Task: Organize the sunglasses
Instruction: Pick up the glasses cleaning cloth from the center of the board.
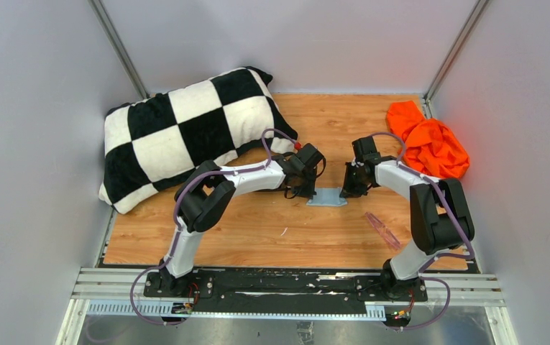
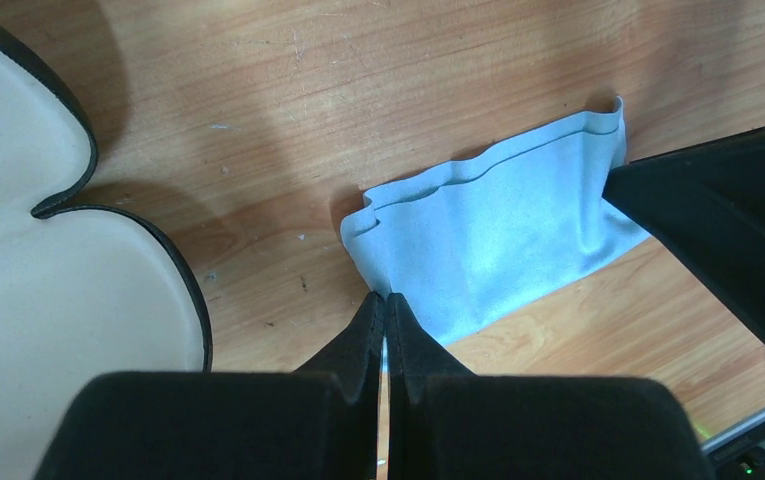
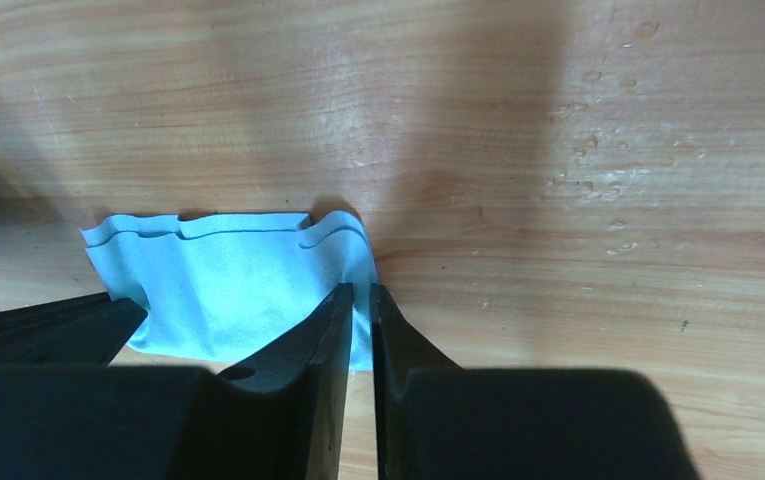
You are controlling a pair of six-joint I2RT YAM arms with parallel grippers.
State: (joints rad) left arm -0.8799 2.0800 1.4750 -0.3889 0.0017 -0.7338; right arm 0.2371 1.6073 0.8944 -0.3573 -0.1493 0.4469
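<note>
The sunglasses (image 1: 382, 229), a slim translucent pink strip, lie on the wooden table near the right arm's base, apart from both grippers. A light blue cloth (image 1: 327, 198) lies folded between the grippers. My left gripper (image 1: 305, 192) is shut on the cloth's left end (image 2: 488, 240), tips (image 2: 386, 297) at its corner. My right gripper (image 1: 346, 191) is shut on its right end (image 3: 228, 290), tips (image 3: 359, 290) at its edge. The open black case with beige lining (image 2: 18, 250) lies just left of my left gripper. It is hidden under the arm in the top view.
A black and white checkered pillow (image 1: 185, 133) fills the far left of the table. A crumpled orange cloth (image 1: 430, 144) lies at the far right corner. Grey walls enclose the table on three sides.
</note>
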